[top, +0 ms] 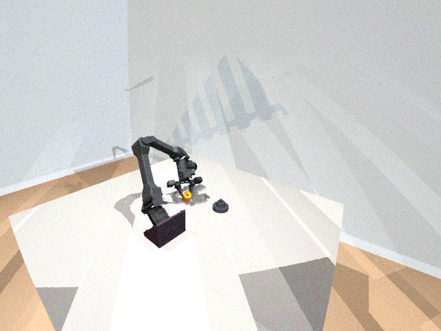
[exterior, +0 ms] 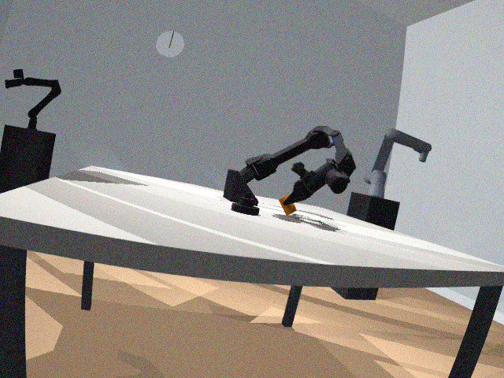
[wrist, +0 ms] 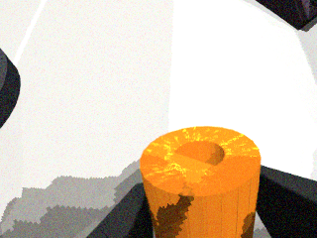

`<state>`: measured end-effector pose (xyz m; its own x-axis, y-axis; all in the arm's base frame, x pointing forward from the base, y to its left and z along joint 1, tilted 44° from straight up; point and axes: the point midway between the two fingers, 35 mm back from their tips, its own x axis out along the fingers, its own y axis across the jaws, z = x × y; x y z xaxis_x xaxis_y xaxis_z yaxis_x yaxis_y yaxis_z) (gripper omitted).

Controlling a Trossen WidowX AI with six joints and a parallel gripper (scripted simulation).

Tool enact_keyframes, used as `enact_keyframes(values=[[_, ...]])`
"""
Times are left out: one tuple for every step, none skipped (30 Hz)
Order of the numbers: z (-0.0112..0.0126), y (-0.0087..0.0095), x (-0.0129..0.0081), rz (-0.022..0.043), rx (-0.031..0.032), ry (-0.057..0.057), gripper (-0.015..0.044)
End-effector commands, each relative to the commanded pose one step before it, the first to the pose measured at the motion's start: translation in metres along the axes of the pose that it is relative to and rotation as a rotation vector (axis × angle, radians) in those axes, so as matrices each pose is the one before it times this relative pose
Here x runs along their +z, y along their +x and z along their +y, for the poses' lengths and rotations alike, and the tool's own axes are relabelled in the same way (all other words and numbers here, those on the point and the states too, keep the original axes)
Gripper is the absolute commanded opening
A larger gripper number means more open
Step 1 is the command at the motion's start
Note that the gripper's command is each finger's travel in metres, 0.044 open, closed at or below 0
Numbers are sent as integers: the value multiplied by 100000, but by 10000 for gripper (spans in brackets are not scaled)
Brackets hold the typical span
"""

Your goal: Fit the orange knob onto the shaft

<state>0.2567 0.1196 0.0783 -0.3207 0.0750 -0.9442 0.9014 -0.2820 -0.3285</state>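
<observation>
A: Where's the orange cylindrical knob (wrist: 201,194)?

B: Pinched in the dark parallel-jaw gripper (top: 185,193), tilted above the white table (exterior: 122,220), well apart from the dark round pedestal (top: 220,206).

A: Advice?

B: Level it, centre over the shaft, twist gently until it drops.

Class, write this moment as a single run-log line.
gripper: shut on knob | knob: tilted, off the table | pedestal: bare, apart from knob | step: not yet fitted
</observation>
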Motion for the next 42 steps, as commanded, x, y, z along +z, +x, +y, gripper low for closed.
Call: enact_keyframes(values=[[-10, -271, -353, -6421, 160, 255, 179], [-2, -67, -91, -1725, -3, -8, 179], [-2, -67, -91, -1725, -3, -8, 179], [-2, -67, -91, -1725, -3, -8, 179], [-2, -67, -91, -1725, -3, -8, 179], [-2, -67, -91, -1726, -3, -8, 179], [-2, -67, -91, -1726, -3, -8, 179], [-2, -67, -91, -1726, -3, -8, 179], [-2, -66, -90, -1726, -4, -8, 179], [-2, -66, -90, -1726, -4, -8, 179], [-2, -66, -90, -1726, -4, -8, 179], [-2, -66, -90, -1726, -4, -8, 179], [10, -66, -75, -1223, -315, 0, 179], [1, -72, -54, -562, -58, -2, 179], [-3, -68, -39, -155, 83, -2, 179], [-5, -65, -33, 26, 141, -1, 179], [-6, -60, -29, 98, 158, -1, 179], [-5, -55, -26, 118, 154, -1, 179], [-4, -46, -23, 102, 130, -1, 179], [3, 24, 12, -64, -71, 0, 179], [4, 42, 20, -115, -128, 0, 179], [1, 15, 8, -43, -46, 0, 179], [-1, -14, -7, 37, 41, 0, 179], [-3, -33, -16, 89, 100, 0, 179], [-5, -53, -27, 142, 159, -1, 179], [-7, -68, -35, 181, 202, -1, 179], [-7, -69, -38, 186, 206, -1, 179], [-6, -64, -37, 172, 191, -1, 179], [-6, -60, -36, 162, 180, -1, 179], [-4, -49, -30, 131, 145, -1, 179], [20, 239, 128, -514, -575, -439, 205], [0, 0, 0, 0, 0, 0, 231], [0, 0, 0, 0, 0, 0, 258], [0, 0, 0, 0, 0, 0, 260], [0, 0, 0, 0, 0, 0, 260], [0, 0, 0, 0, 0, 0, 260], [0, 0, 0, 0, 0, 0, 260], [0, 0, 0, 0, 0, 0, 260], [0, 0, 0, 0, 0, 0, 260], [0, 0, 0, 0, 0, 0, 260], [0, 0, 0, 0, 0, 0, 260], [0, 0, 0, 0, 0, 0, 260]])
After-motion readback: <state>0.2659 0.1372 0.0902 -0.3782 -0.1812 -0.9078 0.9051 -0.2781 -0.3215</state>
